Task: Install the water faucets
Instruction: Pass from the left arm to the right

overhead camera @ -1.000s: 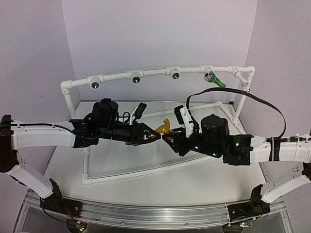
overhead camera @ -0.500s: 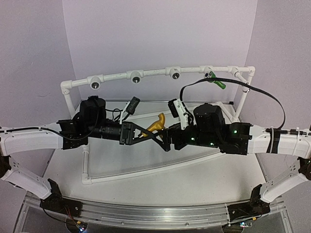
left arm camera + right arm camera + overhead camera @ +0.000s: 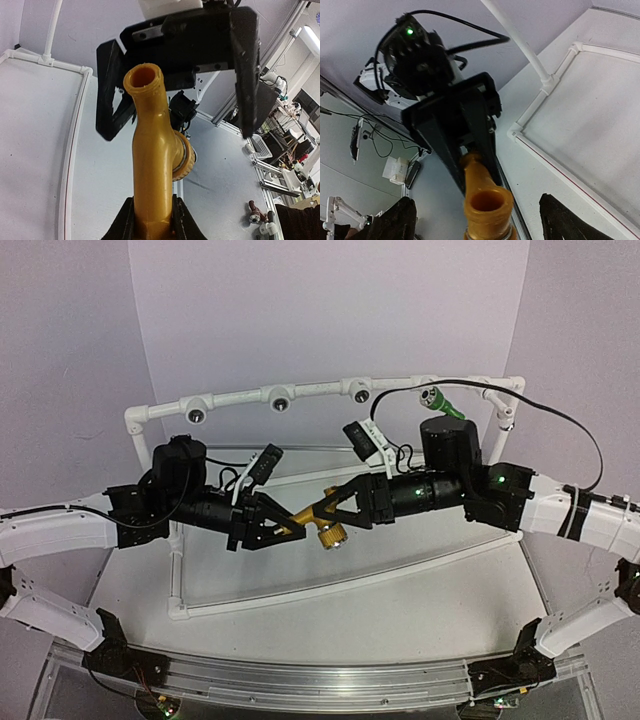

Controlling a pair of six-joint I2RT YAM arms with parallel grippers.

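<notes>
Step in hand, as judged: a mid-air transfer of the yellow-orange plastic faucet with brass-coloured threaded collar (image 3: 152, 165) between the two arms, above the white table (image 3: 400, 610).

Left gripper (image 3: 278, 528): clamped on the butt end of the faucet body. Right gripper (image 3: 335, 503): jaws spread wide, one on each side of the open spout end, touching nothing that can be seen.

Recommendation: the right jaws should close squarely on the plain tube, clear of the collar, and the left should let go only once that hold is firm. A grip across the collar would likely foul the later threading.

Orientation: the long axis lies roughly level, running from the left gripper towards the right one. The round open mouth faces the right wrist. The brass collar branches off sideways at mid-body, pointing down and towards the near edge in the overhead view.

Other items: the green plastic faucet (image 3: 447, 405) sits at the right end of the white pipe frame (image 3: 240, 397), apparently fitted. Three dark round sockets (image 3: 281, 402) show no faucet.
</notes>
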